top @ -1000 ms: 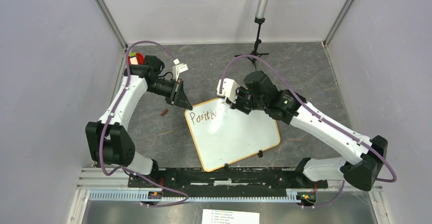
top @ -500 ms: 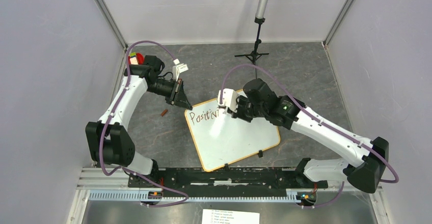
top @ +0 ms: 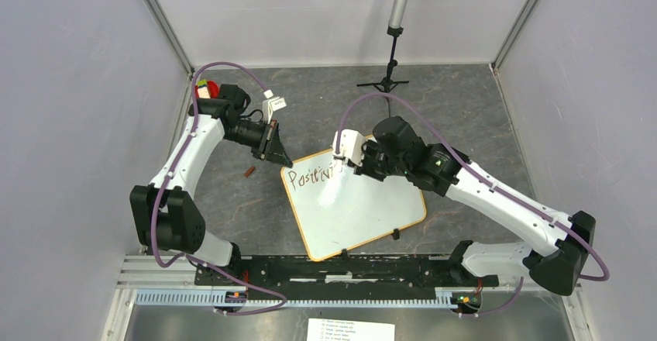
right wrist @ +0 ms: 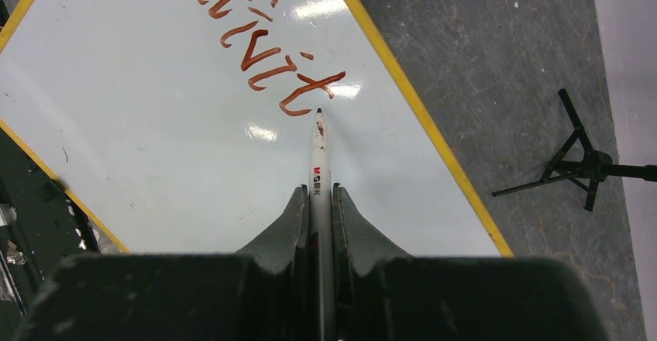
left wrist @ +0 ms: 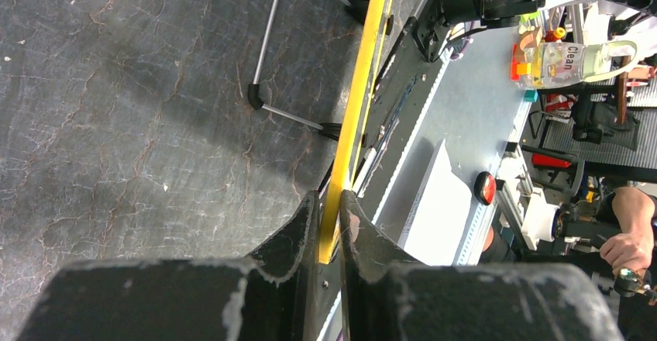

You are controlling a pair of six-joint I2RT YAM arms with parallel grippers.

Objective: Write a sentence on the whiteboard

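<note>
Gray surface (top: 465, 124) under whiteboard (top: 364, 209), pale walls (top: 77, 124) round it. Its rim's pinched in left tool (left wrist: 329, 198); right tool (right wrist: 318, 190) grips marker (right wrist: 319, 143) w/ tip at sentence (right wrist: 263, 66).

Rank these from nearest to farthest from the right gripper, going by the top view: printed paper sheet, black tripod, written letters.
1. Written letters: on the whiteboard, at the tip of the marker held by the right gripper.
2. Black tripod: on the table, behind the gripper.
3. Printed paper sheet: at the bottom of the view, on the near side.
</note>
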